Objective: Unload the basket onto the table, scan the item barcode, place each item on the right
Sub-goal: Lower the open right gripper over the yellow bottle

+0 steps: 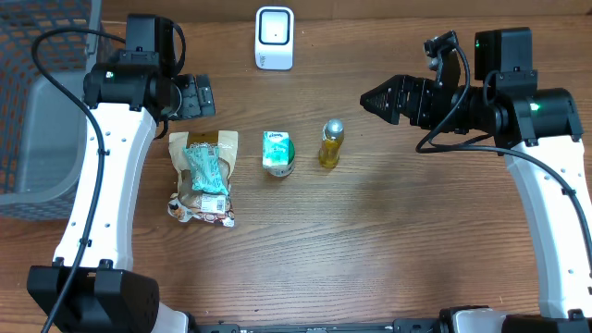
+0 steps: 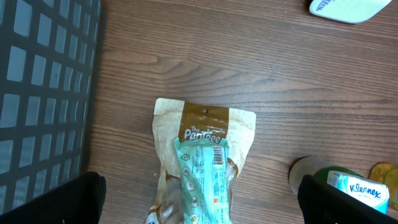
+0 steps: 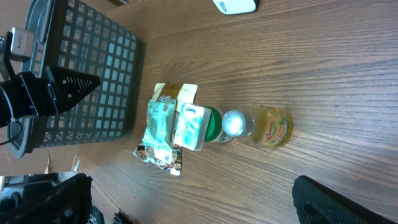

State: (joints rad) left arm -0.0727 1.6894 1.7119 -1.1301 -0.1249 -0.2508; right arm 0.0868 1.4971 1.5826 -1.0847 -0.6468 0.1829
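Observation:
A white barcode scanner point(image 1: 275, 37) stands at the far middle of the table. Three items lie in a row in front of it: a brown snack bag point(image 1: 202, 176) with a teal packet point(image 2: 202, 174) on top, a green tissue pack point(image 1: 277, 153) and a small yellow bottle point(image 1: 331, 142). My left gripper point(image 1: 194, 95) hovers open just beyond the snack bag, holding nothing; in its wrist view the bag point(image 2: 205, 124) lies between the spread fingers point(image 2: 81, 199). My right gripper point(image 1: 375, 99) hangs open and empty to the right of the bottle point(image 3: 267, 124), pointing left.
A dark mesh basket point(image 1: 37, 102) fills the far left corner, close beside the left arm. Bare wood stretches from the items to the table's near edge. The scanner's edge point(image 2: 348, 7) shows at the top right of the left wrist view.

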